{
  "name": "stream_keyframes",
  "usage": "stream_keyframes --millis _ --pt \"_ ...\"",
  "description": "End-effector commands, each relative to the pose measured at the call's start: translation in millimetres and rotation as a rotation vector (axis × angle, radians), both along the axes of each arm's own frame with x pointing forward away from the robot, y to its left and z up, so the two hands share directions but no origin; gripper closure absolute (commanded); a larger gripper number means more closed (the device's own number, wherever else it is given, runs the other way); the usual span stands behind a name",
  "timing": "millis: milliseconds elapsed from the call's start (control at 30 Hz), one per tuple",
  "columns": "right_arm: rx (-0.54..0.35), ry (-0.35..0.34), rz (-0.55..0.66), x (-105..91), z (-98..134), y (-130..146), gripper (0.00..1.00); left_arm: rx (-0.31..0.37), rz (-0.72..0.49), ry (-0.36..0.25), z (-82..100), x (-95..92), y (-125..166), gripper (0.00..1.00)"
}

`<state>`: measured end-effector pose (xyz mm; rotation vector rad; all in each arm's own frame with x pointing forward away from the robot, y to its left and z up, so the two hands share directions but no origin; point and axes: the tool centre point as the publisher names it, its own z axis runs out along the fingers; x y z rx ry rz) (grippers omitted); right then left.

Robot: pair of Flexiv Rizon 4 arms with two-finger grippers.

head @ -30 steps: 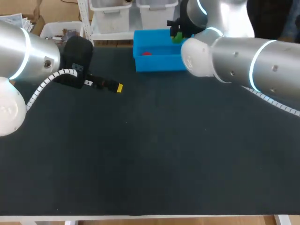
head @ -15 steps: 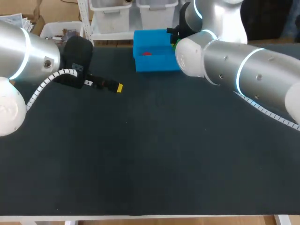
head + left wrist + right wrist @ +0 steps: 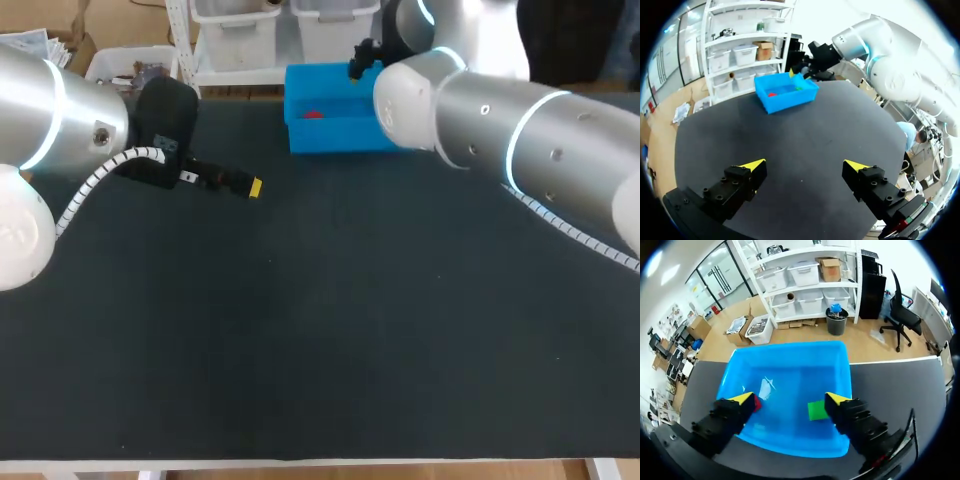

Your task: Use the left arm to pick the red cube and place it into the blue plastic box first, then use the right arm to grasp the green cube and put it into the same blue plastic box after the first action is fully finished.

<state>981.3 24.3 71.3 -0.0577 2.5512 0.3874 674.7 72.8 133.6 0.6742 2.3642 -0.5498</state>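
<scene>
The blue plastic box [image 3: 335,130] stands at the table's far edge. A red cube [image 3: 313,114] lies inside it. My right gripper [image 3: 790,399] hangs open above the box. The green cube [image 3: 816,410] lies on the box floor close to one finger, with no finger gripping it. The red cube [image 3: 757,403] is half hidden behind the other finger. In the head view my right arm hides the green cube. My left gripper [image 3: 805,165] is open and empty over the table's left part, far from the box [image 3: 785,92], where both the red cube [image 3: 772,94] and the green cube [image 3: 798,88] show.
My right arm [image 3: 500,140] stretches across the table's far right towards the box. My left arm [image 3: 150,150] lies low over the far left. The dark tabletop [image 3: 320,340] reaches to the near edge.
My right gripper moved left over the box and opened, letting go of the green cube, which now lies in the box. The left arm has not moved.
</scene>
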Motion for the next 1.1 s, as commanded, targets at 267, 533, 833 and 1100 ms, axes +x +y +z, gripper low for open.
stream_keyframes --millis 267,533,833,1100 --pt "-0.037 -0.012 0.049 -47.9 50 -12 0.00 -0.009 -0.009 -0.001 -1.0 1.3 2 0.00" --pt "-0.067 -0.042 0.089 -90.6 61 -37 0.00 -0.009 -0.009 -0.001 -1.0 1.3 2 0.00" --pt "-0.079 -0.076 0.139 -127.8 62 -70 0.00 -0.009 -0.009 -0.001 -1.0 1.3 2 0.00" --pt "-0.078 -0.068 0.163 -135.5 62 -75 0.00 -0.009 -0.009 -0.001 -1.0 1.3 2 0.00"
